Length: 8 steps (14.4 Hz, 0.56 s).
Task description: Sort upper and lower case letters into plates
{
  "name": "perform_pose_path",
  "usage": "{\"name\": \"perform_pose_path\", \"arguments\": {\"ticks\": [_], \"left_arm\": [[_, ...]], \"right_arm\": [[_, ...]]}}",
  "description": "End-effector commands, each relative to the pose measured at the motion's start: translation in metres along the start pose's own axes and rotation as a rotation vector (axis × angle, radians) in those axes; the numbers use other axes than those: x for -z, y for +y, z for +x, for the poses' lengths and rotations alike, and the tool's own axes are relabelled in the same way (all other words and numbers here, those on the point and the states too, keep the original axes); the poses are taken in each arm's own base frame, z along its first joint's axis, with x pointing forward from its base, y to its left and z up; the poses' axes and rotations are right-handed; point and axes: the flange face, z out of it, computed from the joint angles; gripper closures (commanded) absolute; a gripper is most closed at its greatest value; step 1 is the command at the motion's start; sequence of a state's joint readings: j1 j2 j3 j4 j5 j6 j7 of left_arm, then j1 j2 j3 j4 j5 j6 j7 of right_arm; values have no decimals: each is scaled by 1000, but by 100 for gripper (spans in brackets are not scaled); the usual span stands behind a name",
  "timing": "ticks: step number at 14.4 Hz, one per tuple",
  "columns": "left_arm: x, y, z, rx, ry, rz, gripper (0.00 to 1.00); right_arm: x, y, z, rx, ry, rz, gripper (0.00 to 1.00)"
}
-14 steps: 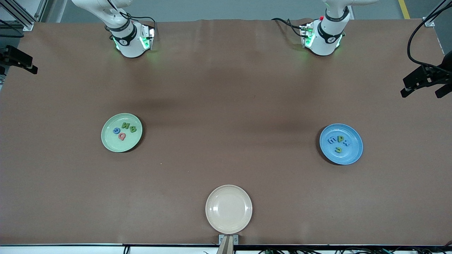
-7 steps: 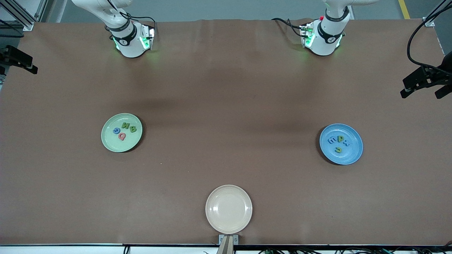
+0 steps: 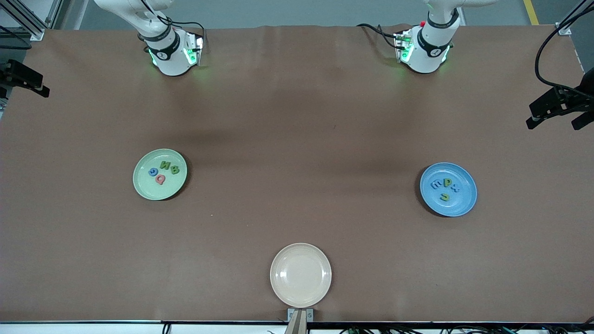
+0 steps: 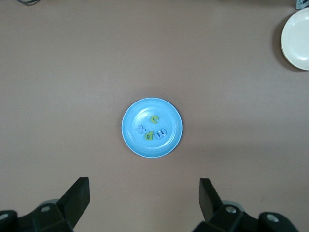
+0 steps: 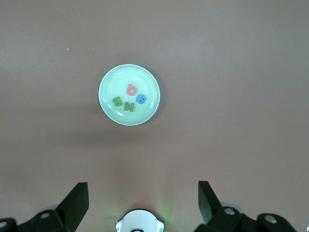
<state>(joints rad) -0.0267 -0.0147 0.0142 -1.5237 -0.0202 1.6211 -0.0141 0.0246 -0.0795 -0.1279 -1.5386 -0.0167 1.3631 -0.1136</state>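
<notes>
Pale green plate (image 3: 160, 174): four capitals, sorted; blue plate (image 3: 448, 189): four lowercase; cream plate (image 3: 300, 275) bare; left end effector (image 4: 145, 205), right end effector (image 5: 143, 205): spread, parked high over counter (image 3: 297, 116); sorting judged complete.

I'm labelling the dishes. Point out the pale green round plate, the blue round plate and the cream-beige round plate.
pale green round plate (image 3: 145, 186): front view, bare inner surface.
blue round plate (image 3: 457, 204): front view, bare inner surface.
cream-beige round plate (image 3: 300, 275): front view, centre.
</notes>
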Motion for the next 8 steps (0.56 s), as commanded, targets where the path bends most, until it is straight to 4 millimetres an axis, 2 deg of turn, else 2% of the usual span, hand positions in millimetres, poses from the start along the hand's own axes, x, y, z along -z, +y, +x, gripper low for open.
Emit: {"name": "perform_pose_path", "arguments": {"ticks": [1,8], "left_arm": [[6,4,1,75,-6,-14,0],[6,1,1,67,-5,-12,0]], "right_arm": [[0,-1,-3,-1,-3,10,0],[0,-1,-3,-1,-3,10,0]]}}
